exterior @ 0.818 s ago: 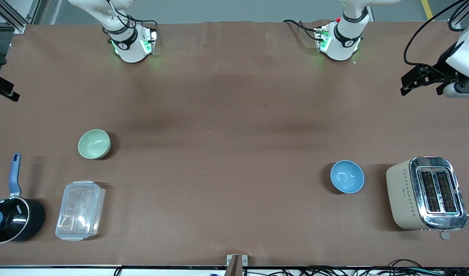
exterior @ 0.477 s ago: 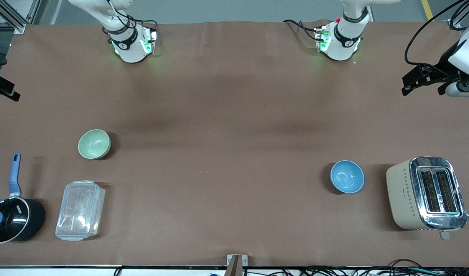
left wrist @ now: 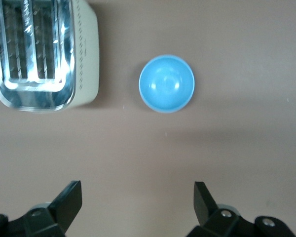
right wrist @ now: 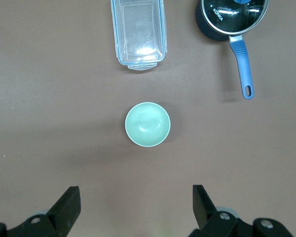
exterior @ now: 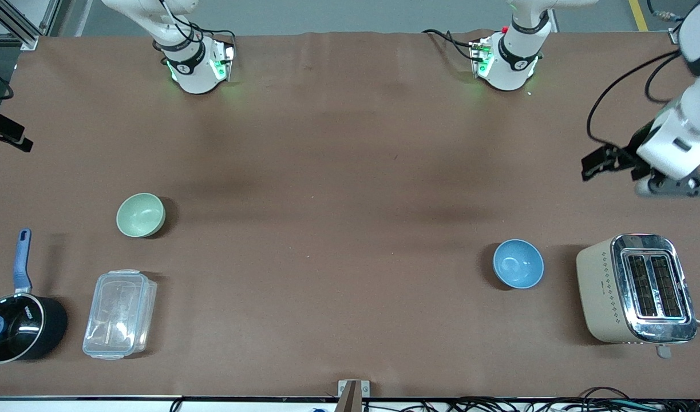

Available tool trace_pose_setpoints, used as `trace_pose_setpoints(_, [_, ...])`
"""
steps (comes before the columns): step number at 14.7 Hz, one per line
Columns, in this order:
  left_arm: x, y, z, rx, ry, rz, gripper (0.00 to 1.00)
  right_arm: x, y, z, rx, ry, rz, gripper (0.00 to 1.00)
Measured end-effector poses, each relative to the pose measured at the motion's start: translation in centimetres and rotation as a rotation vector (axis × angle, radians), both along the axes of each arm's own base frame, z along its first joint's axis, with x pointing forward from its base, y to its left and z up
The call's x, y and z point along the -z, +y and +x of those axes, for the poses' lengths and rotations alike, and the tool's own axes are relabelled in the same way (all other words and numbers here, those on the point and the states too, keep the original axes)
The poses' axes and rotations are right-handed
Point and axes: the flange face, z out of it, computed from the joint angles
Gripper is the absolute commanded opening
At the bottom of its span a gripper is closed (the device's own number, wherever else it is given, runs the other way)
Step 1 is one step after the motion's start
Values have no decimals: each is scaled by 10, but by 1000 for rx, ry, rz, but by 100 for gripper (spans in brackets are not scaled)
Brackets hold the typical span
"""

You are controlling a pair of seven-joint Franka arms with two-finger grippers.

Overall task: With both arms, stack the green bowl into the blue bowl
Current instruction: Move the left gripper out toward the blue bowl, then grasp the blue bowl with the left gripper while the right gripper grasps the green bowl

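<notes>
Two bowls sit upright and well apart on the table (exterior: 350, 171): the green bowl (exterior: 141, 214) toward the right arm's end, the blue bowl (exterior: 518, 264) toward the left arm's end, just beside the toaster (exterior: 636, 289). That spacing probably explains the two-arm plan, since each bowl lies within easy reach of one arm only. The left gripper (left wrist: 138, 205) hangs high over bare table with its fingers spread wide, the blue bowl in its wrist view, so it looks set to descend on that rim. The right gripper (right wrist: 136, 206) hovers high too, fingers wide apart and empty, the green bowl (right wrist: 147, 124) in its wrist view with the clear container (right wrist: 138, 33) and saucepan (right wrist: 230, 19) near it; in the front view it is barely visible at the edge. Nothing is grasped yet, so stacking has not begun.
</notes>
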Motion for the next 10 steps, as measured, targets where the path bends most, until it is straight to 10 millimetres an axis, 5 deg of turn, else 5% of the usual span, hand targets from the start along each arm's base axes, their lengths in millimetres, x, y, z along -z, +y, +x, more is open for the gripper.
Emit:
trace_pose_setpoints(6, [129,-2,44,31,-99,29,100,71,-35,10,43,-6,39,100])
trace_pose_setpoints(10, [206,-3,62,50,-116,32,100,141,-48,7,14,-20,87,99])
